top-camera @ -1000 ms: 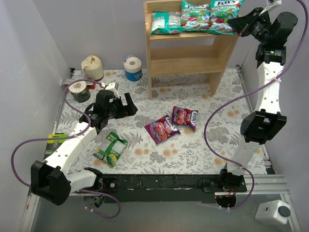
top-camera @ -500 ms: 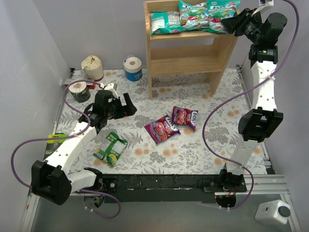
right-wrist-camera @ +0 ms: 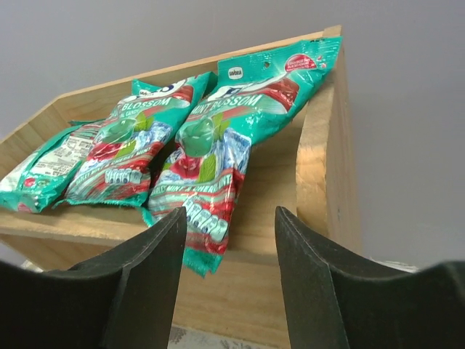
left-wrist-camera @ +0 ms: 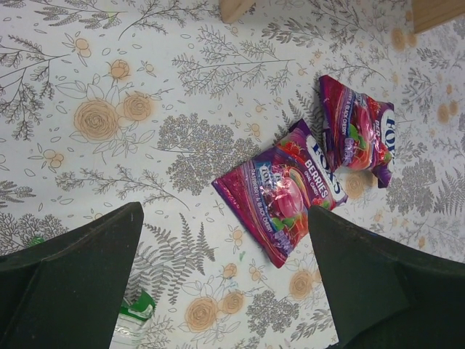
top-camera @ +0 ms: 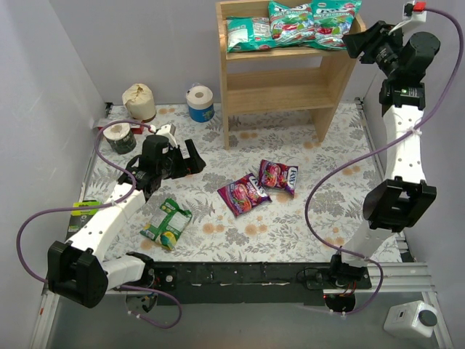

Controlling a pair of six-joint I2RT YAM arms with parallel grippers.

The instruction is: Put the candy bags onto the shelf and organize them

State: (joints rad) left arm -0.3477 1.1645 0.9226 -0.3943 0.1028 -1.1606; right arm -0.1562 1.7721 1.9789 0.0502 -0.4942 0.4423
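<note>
Up at the top tier of the shelf [top-camera: 290, 91], which stands at the worktop's [top-camera: 320, 218] far edge, three teal packets lie side by side. The rightmost teal bag [right-wrist-camera: 218, 145] reads "MINT BLOSSOM", and its lower end hangs over the tier's front lip. The middle teal bag [right-wrist-camera: 123, 153] shows "BLOSSOM", while the leftmost teal bag [right-wrist-camera: 40, 171] is too angled to read. The right claw [top-camera: 356, 42] hovers off the shelf's right side, fingers spread, nothing between them, clear of the bags.

Down on the floral worktop, near its middle, lie two purple packets. The berries bag [left-wrist-camera: 287, 196] carries "BERRIES" and "FOX'S", and the second purple bag [left-wrist-camera: 356, 134], just beside it, shows part of "FOX'S". The green-and-yellow bag [top-camera: 167, 223] lies toward the near left corner, its print unreadable. The left claw [left-wrist-camera: 225, 218] hangs above the worktop, spread wide and empty.
</note>
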